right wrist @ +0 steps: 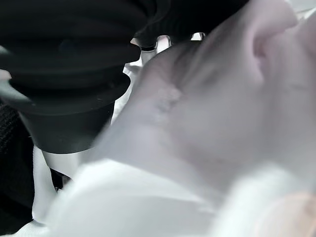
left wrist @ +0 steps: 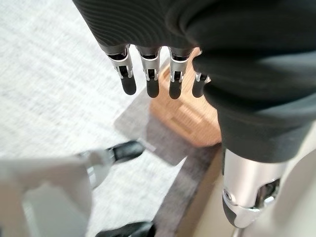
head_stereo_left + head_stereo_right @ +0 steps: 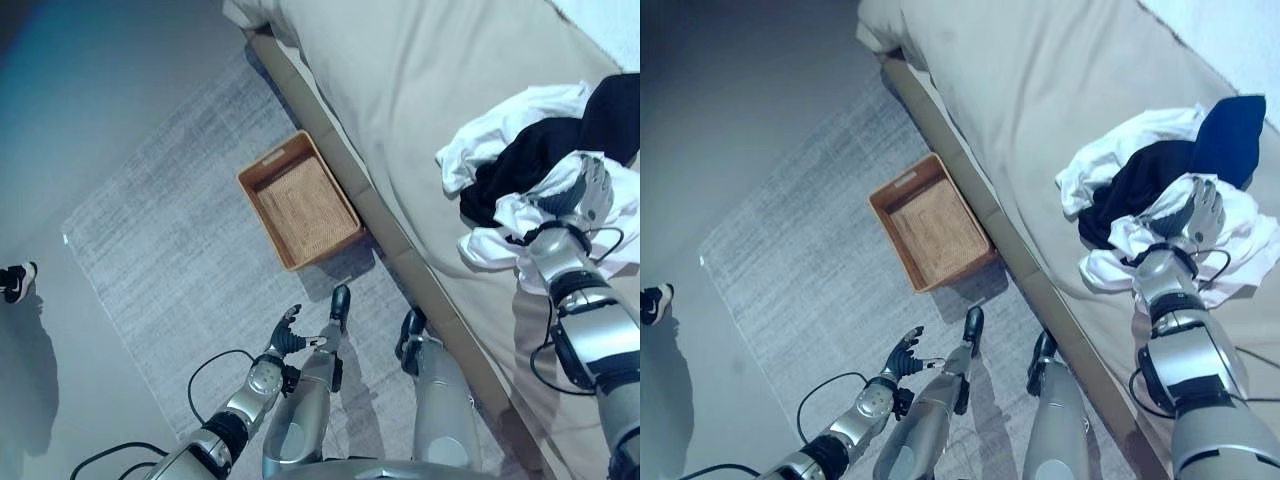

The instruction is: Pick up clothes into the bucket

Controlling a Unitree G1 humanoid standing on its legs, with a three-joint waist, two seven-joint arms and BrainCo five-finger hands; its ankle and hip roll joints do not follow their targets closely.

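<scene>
At frame right, white cloth [image 3: 500, 245] in the heaped white-and-black clothes [image 3: 1140, 190] is reached by the right hand [image 3: 585, 190]; its grip cannot be told. Closing the hand on the cloth, before any lift toward the brown woven basket [image 3: 298, 200] at centre, is called for next.

I'm looking down on a bedroom floor. A pale grey rug [image 3: 170, 250] with a fine woven texture lies on a smooth grey floor [image 3: 90, 90], which darkens towards the upper left. Along the right runs a bed [image 3: 420, 90] under a beige sheet, its edge crossing my view diagonally from top centre to lower right; the rug reaches right up to the bed's side. At the far left edge I see a person's black-and-white shoe [image 3: 15, 281] on the bare floor.
</scene>
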